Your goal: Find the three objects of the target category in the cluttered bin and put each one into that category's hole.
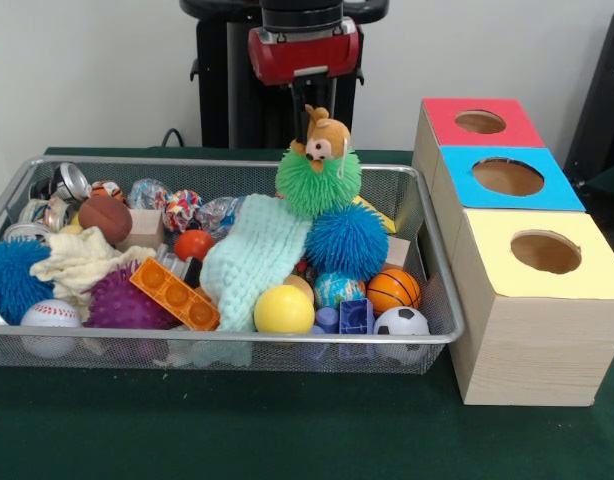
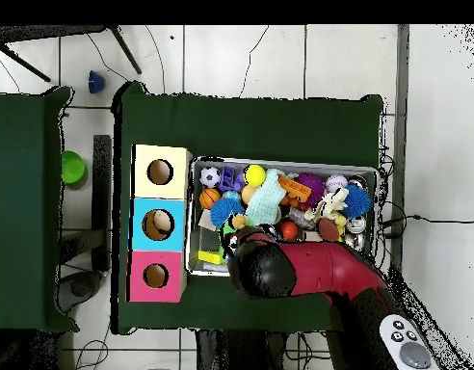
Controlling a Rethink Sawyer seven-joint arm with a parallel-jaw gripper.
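Observation:
The wire-mesh bin (image 1: 237, 340) is full of balls, blocks and cloths; it also shows in the overhead view (image 2: 279, 161). My gripper (image 1: 315, 104) hangs over the bin's far right part, shut on the top of an orange-tan plush animal (image 1: 328, 138). The plush hangs just above a green fuzzy spiky ball (image 1: 318, 183), and a white strand lies across it. The red-topped box's hole (image 1: 480, 122) is to the right of the bin, farthest from the camera; it also shows in the overhead view (image 2: 156, 277). I cannot make out any other stuffed toys. In the overhead view the arm (image 2: 279, 270) hides the gripper.
A blue-topped box (image 1: 507, 177) and a yellow-topped box (image 1: 545, 252) stand in a row with the red one. In the bin lie a blue spiky ball (image 1: 347, 240), a mint cloth (image 1: 252, 260), a yellow ball (image 1: 284, 309), an orange block (image 1: 175, 294) and a cream cloth (image 1: 82, 260).

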